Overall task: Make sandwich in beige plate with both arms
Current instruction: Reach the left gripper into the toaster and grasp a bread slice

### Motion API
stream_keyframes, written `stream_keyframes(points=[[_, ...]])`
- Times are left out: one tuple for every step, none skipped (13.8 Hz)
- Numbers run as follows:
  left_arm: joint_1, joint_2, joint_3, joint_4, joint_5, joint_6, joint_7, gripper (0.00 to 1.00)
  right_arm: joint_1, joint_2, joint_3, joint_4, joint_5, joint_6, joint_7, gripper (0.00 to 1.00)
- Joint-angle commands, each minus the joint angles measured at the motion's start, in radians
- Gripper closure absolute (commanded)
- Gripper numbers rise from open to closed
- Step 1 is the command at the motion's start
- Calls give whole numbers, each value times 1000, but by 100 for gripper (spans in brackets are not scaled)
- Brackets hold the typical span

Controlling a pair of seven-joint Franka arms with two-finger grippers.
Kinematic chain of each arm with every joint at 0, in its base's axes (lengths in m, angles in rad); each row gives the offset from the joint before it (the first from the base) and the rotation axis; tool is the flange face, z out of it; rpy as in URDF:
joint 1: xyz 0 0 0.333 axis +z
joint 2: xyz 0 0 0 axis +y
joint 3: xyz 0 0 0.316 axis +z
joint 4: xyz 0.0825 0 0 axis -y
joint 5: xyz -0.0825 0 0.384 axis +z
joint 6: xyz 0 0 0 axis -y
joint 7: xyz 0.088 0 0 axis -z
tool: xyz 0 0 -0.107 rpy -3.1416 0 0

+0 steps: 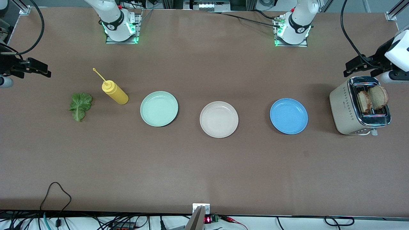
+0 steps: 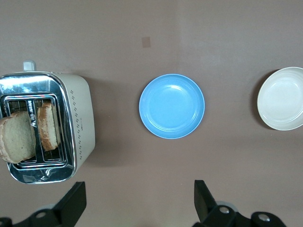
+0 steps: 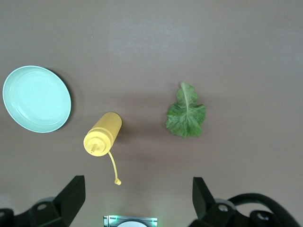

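Nothing is built yet: the beige plate point(image 1: 219, 119) sits bare at mid-surface, nearest the front camera of the three plates, with the mint plate point(image 1: 159, 108) at its nine o'clock and the blue plate point(image 1: 289, 116) at three. Lettuce point(image 1: 80, 105), mustard bottle point(image 1: 115, 92) and toaster point(image 1: 359, 110) holding two bread slices point(image 1: 373, 99) wait untouched. The left claw point(image 2: 137, 201) gapes wide near the toaster; the right claw point(image 3: 135, 198) gapes wide near the lettuce. Open room lies all round the plate.

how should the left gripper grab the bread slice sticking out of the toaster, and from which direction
Probably from straight above, pinching the crusty top edge of the bread slice across its two flat faces. It stands on edge in a slot of the toaster, so only its upper part is exposed, and the second slice sits close beside it. The left gripper hangs open near the toaster.
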Motion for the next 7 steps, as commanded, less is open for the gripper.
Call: stream_keyframes(points=[[-3,-31,1,-23,18,-12,-14,0,-8,2,4,16,1,-17,5,0],[3,-25,1,-17,18,-9,-12,0,-8,2,3,16,1,-17,3,0],[4,-19,1,-16,18,-6,-11,0,-8,4,4,16,1,-17,3,0],[6,1,6,-15,19,3,3,0,-8,4,3,16,1,-17,3,0],[26,29,7,-7,18,10,6,0,-6,4,3,16,1,-17,5,0],[52,56,6,-4,18,29,6,0,-8,4,3,16,1,-17,8,0],[65,81,6,-4,19,32,8,0,-8,4,4,16,1,-17,8,0]])
